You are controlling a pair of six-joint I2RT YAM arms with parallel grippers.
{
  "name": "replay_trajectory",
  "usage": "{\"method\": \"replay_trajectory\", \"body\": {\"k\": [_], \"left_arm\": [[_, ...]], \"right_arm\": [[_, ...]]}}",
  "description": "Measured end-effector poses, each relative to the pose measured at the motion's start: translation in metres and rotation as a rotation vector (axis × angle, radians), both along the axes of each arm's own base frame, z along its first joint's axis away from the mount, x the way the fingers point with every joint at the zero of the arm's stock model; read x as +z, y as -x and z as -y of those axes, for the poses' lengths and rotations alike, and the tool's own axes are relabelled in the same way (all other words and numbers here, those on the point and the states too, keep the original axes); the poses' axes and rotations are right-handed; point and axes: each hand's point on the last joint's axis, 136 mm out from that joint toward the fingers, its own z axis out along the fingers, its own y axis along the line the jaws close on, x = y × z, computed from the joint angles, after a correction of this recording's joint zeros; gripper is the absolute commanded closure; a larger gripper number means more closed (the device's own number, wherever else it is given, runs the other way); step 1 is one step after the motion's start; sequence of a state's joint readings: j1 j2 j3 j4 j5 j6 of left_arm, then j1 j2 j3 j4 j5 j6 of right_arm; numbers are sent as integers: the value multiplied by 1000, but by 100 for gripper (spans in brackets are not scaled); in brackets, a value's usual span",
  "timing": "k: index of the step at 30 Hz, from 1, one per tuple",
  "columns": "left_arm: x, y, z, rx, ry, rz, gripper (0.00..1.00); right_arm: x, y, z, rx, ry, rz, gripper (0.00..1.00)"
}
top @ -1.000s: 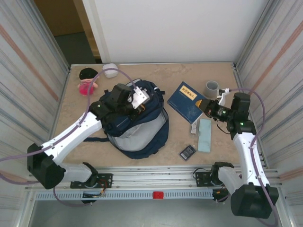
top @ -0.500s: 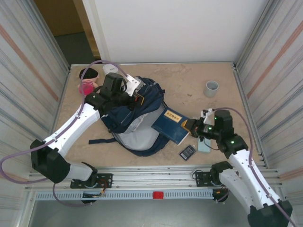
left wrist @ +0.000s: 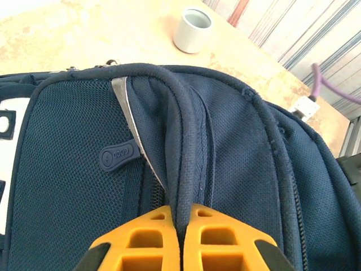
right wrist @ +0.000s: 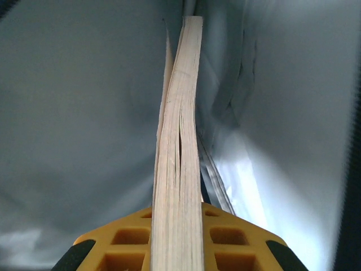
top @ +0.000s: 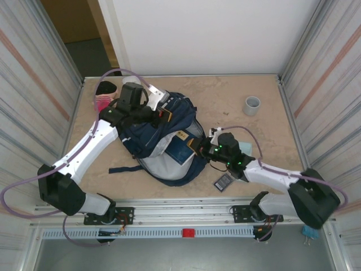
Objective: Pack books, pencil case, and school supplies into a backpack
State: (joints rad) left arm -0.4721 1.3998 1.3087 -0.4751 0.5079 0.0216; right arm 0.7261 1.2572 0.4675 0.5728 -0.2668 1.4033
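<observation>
Pinched shut with the left gripper [left wrist: 180,217] on a piped seam ridge along the top of the backpack [top: 141,135]. Clamped in the right gripper [right wrist: 177,226], jaws closed on the book [right wrist: 179,130], seen edge-on against pale lining. Partway into the backpack's open mouth, yellow label up. Out on the table beside the right arm: pencil case [top: 244,148], calculator [top: 223,182].

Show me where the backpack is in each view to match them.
Top external: backpack centre-left, open, book partly inside.
Left wrist: navy shell, top seam pinched between left fingers.
Right wrist: pale lining around the book.
Landmark: grey cup, upper right in top external, top in left wrist.
</observation>
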Motion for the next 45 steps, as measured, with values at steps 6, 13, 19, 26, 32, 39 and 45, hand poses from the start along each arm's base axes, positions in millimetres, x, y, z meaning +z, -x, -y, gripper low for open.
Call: {"method": "replay_trajectory", "body": {"k": [6,13,19,26,32,39,45], "left_arm": [[2,1,0,-12,14,-6,100],[4,1,0,-17,29,-8,100],[4,-1,-2,-8,31,-11,100],[1,-6,-7,18,-3,12,100],[-17,-3,-14,31,-49,14,100],[-40,5,-9,6,-101,16,100],[-61,17,8,-57,-168,28,85]], "right_arm": [[3,-38,-33,-67,-26,60,100],[-29,-79,-53,-188,17,23,99],[-49,-105,-68,-238,69,-10,79],[-70,-99,-61,-235,115,-47,39],[-71,-63,-29,-214,146,-74,34],[-31,-36,7,-199,143,-31,34],[19,-8,46,-192,201,89,34]]}}
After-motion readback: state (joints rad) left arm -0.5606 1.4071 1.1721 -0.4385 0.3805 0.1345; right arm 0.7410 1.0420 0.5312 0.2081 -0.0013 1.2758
